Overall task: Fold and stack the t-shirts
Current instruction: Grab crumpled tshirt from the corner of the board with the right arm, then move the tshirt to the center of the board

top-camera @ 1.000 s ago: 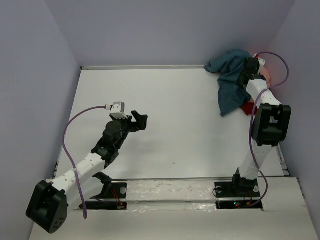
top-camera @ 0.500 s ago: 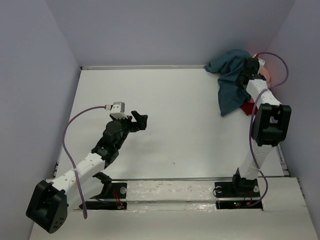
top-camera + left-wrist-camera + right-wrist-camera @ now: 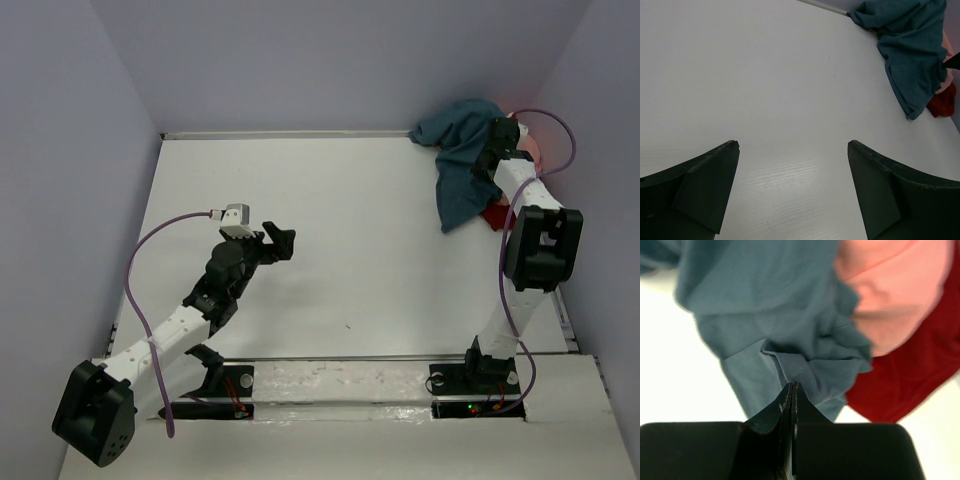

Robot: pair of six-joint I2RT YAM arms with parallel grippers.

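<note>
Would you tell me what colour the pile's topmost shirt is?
Dark teal-blue; the shirt shows best in the right wrist view.

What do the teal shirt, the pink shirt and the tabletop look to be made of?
The teal shirt: soft matte knit, probably cotton; it drapes in folds and shows a stitched hem. The pink shirt: similar soft matte cloth, bunched in rounded folds. The tabletop: hard, smooth white board, perhaps laminate, with faint sheen and fine grain.

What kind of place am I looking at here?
Probably a robot lab test cell: a white table boxed in by plain panels, a left arm and right arm bolted at its near edge, a teal t-shirt heaped in the corner.
</note>
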